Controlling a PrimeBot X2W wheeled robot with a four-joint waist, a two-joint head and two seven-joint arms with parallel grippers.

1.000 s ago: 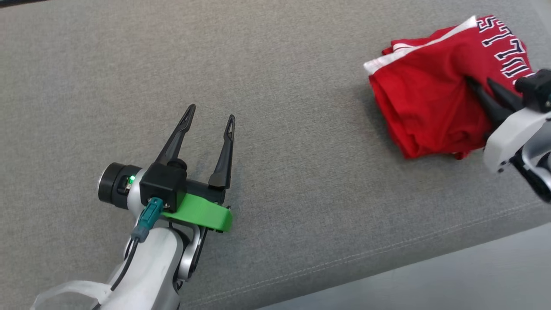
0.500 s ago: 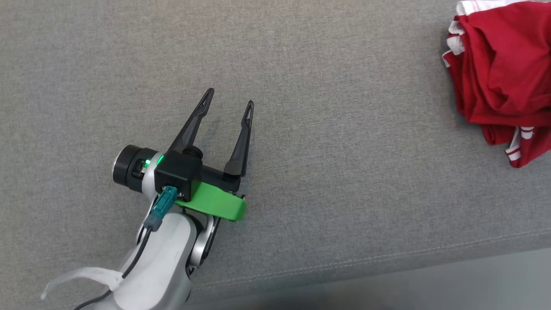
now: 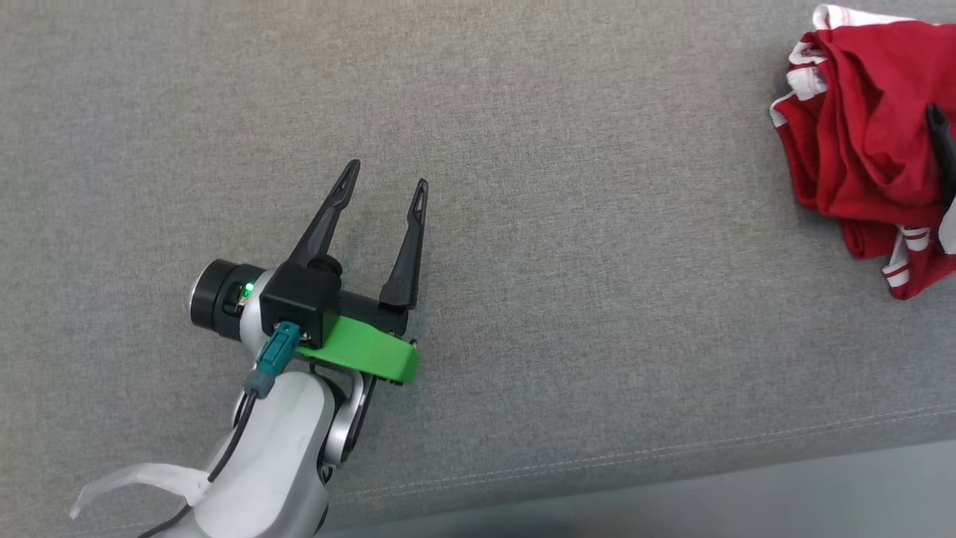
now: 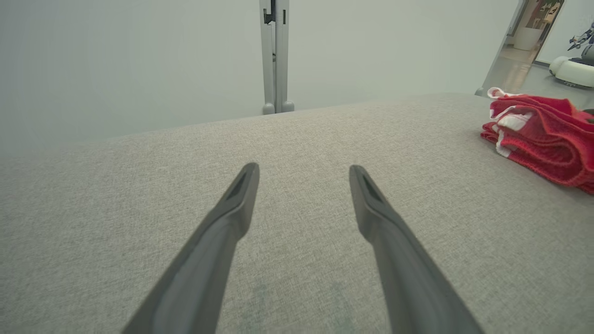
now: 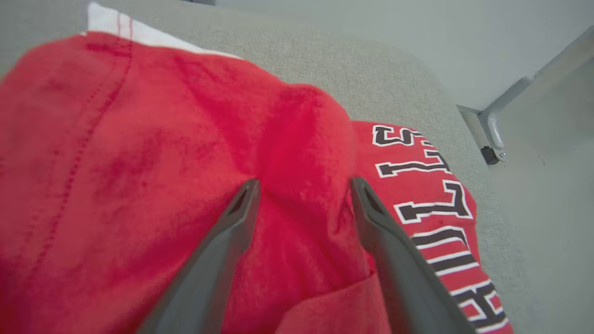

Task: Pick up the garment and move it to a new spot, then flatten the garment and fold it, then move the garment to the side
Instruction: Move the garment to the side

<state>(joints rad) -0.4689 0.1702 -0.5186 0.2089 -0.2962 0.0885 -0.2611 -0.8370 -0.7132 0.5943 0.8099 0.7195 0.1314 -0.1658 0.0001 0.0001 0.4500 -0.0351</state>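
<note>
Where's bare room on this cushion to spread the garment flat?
The wide grey stretch of cushion between the left gripper and the garment is bare, from the back down to the front seam. It is crowded at the far right, where the open right gripper straddles a ridge of the bunched garment.

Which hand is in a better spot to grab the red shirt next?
The right hand: it is open right on top of the red shirt. The left hand is over bare grey cushion, far from it.
</note>
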